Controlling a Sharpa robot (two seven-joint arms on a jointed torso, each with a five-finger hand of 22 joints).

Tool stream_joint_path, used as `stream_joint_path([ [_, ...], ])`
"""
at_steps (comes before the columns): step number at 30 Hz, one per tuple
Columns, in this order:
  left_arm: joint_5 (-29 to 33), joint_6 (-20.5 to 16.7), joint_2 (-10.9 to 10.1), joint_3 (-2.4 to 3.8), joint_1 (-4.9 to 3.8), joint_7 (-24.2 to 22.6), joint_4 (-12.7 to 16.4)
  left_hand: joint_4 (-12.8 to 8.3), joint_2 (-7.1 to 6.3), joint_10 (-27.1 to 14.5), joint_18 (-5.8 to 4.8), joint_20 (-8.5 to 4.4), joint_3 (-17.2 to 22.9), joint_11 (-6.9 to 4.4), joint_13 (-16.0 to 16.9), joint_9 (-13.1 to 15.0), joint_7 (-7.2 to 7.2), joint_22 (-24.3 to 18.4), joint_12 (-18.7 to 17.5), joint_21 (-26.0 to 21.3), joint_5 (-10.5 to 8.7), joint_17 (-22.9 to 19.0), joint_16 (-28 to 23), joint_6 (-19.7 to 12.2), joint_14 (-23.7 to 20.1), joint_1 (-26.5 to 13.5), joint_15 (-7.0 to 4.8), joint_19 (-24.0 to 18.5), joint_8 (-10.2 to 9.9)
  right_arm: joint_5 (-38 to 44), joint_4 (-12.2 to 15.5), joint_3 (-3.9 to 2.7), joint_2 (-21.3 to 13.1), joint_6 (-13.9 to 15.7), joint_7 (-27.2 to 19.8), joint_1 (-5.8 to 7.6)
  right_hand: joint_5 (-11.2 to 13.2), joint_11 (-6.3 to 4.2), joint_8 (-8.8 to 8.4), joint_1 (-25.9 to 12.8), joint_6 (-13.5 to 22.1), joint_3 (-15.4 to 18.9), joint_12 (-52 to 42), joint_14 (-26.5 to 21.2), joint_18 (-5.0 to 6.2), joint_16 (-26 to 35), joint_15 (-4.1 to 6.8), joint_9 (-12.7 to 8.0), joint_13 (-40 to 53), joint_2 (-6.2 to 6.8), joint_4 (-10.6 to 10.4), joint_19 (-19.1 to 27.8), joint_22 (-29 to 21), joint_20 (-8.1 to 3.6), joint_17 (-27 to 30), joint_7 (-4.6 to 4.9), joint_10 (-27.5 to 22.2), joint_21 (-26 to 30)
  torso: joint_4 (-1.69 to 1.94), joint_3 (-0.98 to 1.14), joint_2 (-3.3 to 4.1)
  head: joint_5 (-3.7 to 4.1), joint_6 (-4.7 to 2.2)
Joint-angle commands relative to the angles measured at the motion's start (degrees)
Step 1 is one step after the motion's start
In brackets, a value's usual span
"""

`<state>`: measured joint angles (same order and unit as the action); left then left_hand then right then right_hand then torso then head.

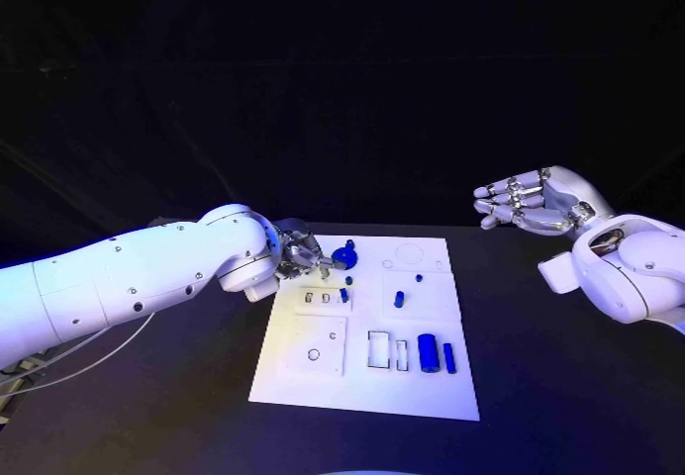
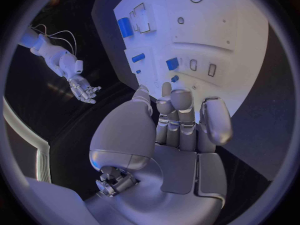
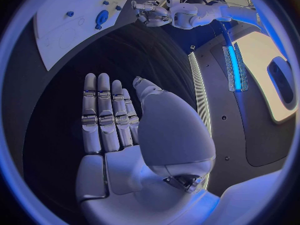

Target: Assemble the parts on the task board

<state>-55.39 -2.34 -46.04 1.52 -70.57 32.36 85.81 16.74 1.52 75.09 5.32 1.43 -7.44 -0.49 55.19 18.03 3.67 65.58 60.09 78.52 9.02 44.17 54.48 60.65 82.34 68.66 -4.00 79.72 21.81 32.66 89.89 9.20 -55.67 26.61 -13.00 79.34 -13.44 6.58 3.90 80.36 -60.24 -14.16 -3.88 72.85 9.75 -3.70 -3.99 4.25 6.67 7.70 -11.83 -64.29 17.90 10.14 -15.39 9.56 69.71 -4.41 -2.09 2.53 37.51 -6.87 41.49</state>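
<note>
Head view, looking down on the black table (image 1: 571,396). The task board (image 1: 374,376), a white rectangular plate, lies at the table's centre with its long axis running from 12 to 6 o'clock. Its surface carries raised square panels, rectangular slots and circular outlines. The blue parts lie scattered on it: a round knob-like part (image 1: 345,257) toward 11 o'clock at the far corner, a short peg (image 1: 420,278) and a second peg (image 1: 400,298) near the middle, a small piece (image 1: 344,294) on the raised panel at 9 o'clock, and a thick cylinder (image 1: 429,353) beside a thin bar (image 1: 449,357) toward 5 o'clock.

The left hand (image 1: 297,250) sits at the board's far-left corner, just beside the round knob-like part; whether the fingertips touch it cannot be told. In the left wrist view the fingers (image 2: 181,110) are curled loosely together over the board with nothing visibly between them.

The right hand (image 1: 523,204) is raised at 2 o'clock, well apart from the board, holding nothing. In the right wrist view its fingers (image 3: 106,110) lie straight and side by side, palm flat, thumb set apart.

No legible writing, label or brand mark can be made out on the board or parts.
</note>
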Motion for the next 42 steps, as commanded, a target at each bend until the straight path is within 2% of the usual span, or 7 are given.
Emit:
stream_joint_path([
  [1, -4.75, 3.89, 1.20, 0.02, -0.23, 4.30, -1.23, 0.00, 0.11, -0.51, -0.92, 0.02, -0.78, -0.07, 0.41, 0.95, -0.02, 1.19, 0.58, 0.76, -0.14, 0.05, 0.17, -0.61, -0.19, -0.92, -0.13, 0.81, 0.87, -1.37, -0.23, -0.04, 0.23, 0.28, -1.14, -0.10, -0.45, 0.25, -0.19, -0.95, 0.25, 0.54, 0.24, -0.91, 0.80, 0.19, -0.32, -0.08, -0.55, 0.13, 0.13, 0.24, -1.09, 0.62, 0.93, 0.51, -0.61, 0.64, 0.17, 0.01, 0.00, 0.01, 0.12],
  [5, -5.00, 4.91, 2.41, 0.02, -0.45, 4.64, -2.51, 0.02, 0.20, -0.95, -1.01, 0.02, -1.46, -0.07, -0.10, 1.81, -0.03, 1.73, 0.19, 1.07, -0.14, 0.04, 0.13, -1.15, -0.21, -1.49, -0.13, 0.95, 1.56, -1.34, -0.45, -0.04, 0.58, 0.63, -1.25, -0.14, -0.69, 0.37, -0.19, -1.34, 0.46, 1.05, 0.21, -1.35, 0.81, 0.20, -0.54, -0.10, -0.85, 0.17, 0.08, 0.53, -1.82, 0.82, 1.51, 0.68, -0.86, 0.77, -0.01, -0.01, 0.10, 0.02, 0.32],
  [11, -5.22, 5.65, 4.54, -0.06, -0.69, 4.78, -4.89, 0.00, -0.03, -1.43, -1.06, 0.04, -1.96, -0.07, -0.87, 2.34, -0.03, 2.06, -0.45, 1.25, -0.14, 0.00, 0.07, -1.50, -0.23, -1.79, -0.11, 1.02, 1.97, -1.47, -0.57, -0.03, 1.03, 2.02, -1.84, -0.22, -1.23, 0.52, -0.18, -1.44, 0.64, 1.42, 0.19, -1.66, 0.82, 0.19, -0.68, -0.11, -1.09, 0.19, 0.19, 0.76, -2.44, 0.97, 1.98, 0.88, -1.07, 0.80, 0.15, 0.00, 0.15, -0.02, 0.55],
  [15, -5.35, 5.91, 5.84, -0.38, -0.73, 4.75, -6.23, 0.00, -0.16, -1.44, -1.10, 0.04, -2.15, -0.07, -0.81, 2.58, -0.04, 2.28, -0.39, 1.36, -0.13, 0.02, 0.07, -1.62, -0.23, -1.86, -0.11, 1.07, 2.17, -1.58, -0.71, -0.03, 1.28, 2.52, -1.87, -0.26, -1.52, 0.63, -0.13, -1.53, 0.70, 1.80, 0.15, -2.40, 0.81, 0.23, -0.92, -0.09, -1.34, 0.07, 0.31, 1.34, -3.25, 1.22, 2.61, 0.93, -1.27, 0.85, 0.08, -0.15, 0.33, 0.11, 0.68],
  [22, -4.35, 7.18, 7.96, -1.05, -0.72, 4.71, -8.68, 0.03, -0.11, -1.84, -1.14, 0.05, -2.31, -0.07, -1.60, 2.86, -0.05, 2.54, -1.04, 1.49, -0.11, 0.02, 0.06, -1.76, -0.24, -2.03, -0.11, 1.14, 2.40, -1.78, -0.97, -0.03, 1.61, 2.62, -1.68, -0.33, -1.80, 0.71, -0.14, -1.60, 0.81, 2.07, 0.15, -2.82, 0.82, 0.21, -1.06, -0.09, -1.54, -0.08, 0.40, 1.75, -3.87, 1.39, 3.08, 0.95, -1.47, 0.84, -0.18, -0.16, 0.68, 0.44, 0.90],
  [31, -2.53, 9.04, 9.40, -1.27, -0.68, 4.65, -10.29, 0.00, 0.22, -1.89, -1.21, 0.06, -2.32, -0.09, -1.66, 3.21, -0.07, 2.96, -1.06, 1.71, -0.07, 0.01, 0.03, -1.92, -0.25, -2.01, -0.12, 1.27, 2.70, -1.56, -1.05, -0.03, 2.05, 2.33, -1.28, -0.40, -2.17, 0.88, -0.14, -1.71, 1.03, 2.50, 0.17, -3.65, 0.82, 0.22, -1.33, -0.10, -1.88, -0.34, 0.53, 2.45, -4.87, 1.68, 3.88, 1.02, -1.91, 0.83, -0.56, 0.02, 1.03, -0.10, 1.11],
  [42, -1.30, 11.33, 10.21, -1.44, -0.63, 4.77, -10.99, -0.10, 0.54, -2.16, -1.27, 0.06, -2.35, -0.09, -2.09, 3.77, -0.08, 3.34, -1.39, 1.93, -0.05, -0.02, -0.02, -2.33, -0.28, -1.58, -0.12, 1.35, 3.12, -1.30, -1.06, -0.03, 2.27, 1.00, -0.74, -0.43, -2.36, 0.93, -0.07, -1.81, 0.97, 2.82, 0.19, -4.26, 0.83, 0.22, -1.51, -0.06, -2.15, -0.67, 0.62, 2.98, -5.68, 1.89, 4.54, 0.88, -2.38, 0.82, -0.54, -0.02, 0.99, 0.12, 1.46],
])
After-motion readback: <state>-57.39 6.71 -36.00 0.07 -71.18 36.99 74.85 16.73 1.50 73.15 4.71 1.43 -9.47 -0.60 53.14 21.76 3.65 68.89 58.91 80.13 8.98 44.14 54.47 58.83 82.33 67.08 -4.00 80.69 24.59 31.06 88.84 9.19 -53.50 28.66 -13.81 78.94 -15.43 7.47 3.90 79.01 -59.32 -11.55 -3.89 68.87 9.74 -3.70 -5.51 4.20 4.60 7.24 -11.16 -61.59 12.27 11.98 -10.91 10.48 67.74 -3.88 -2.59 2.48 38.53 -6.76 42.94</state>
